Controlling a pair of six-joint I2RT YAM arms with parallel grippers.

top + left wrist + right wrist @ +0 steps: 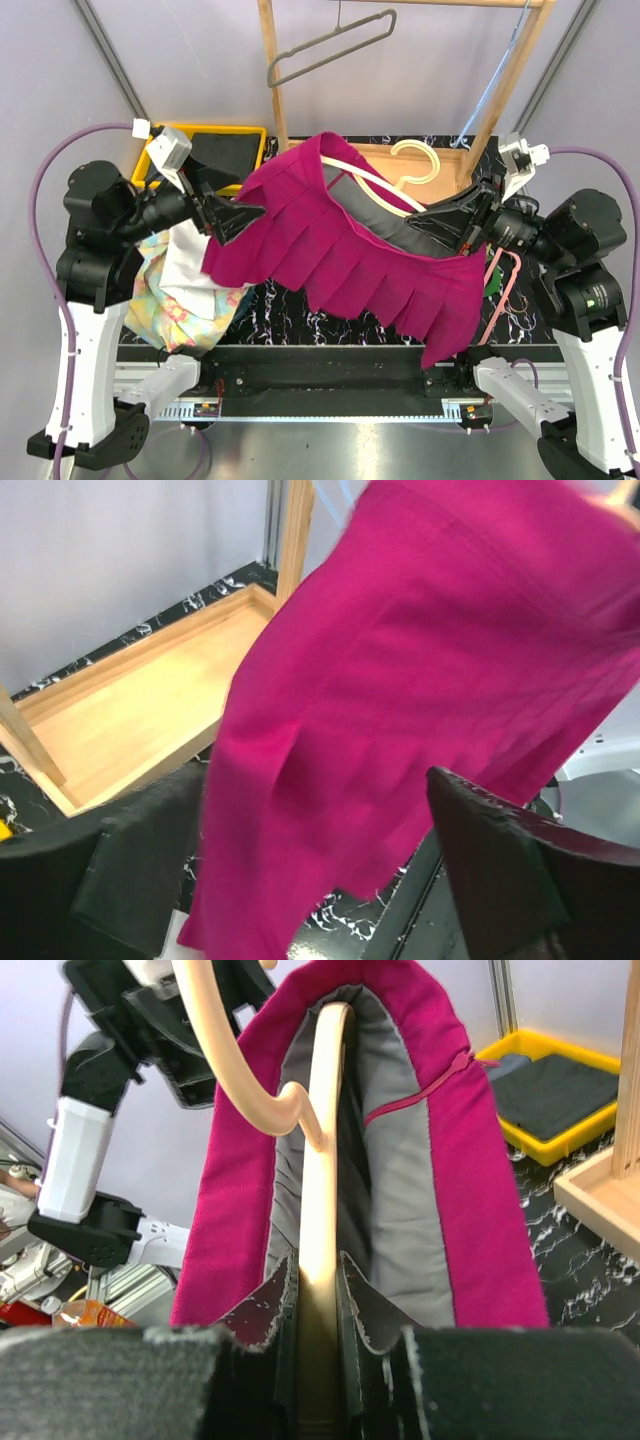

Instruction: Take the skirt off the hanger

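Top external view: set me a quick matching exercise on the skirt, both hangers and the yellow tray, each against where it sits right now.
Things:
1. skirt
2. cream hanger
3. grey hanger
4. yellow tray

Places:
A. hanging from the wooden rack
B. clamped in the right gripper
C. on the table, behind the left arm
D. draped over the cream hanger, held above the table

Pairs: 1-D, 2-B, 3-A, 4-C.
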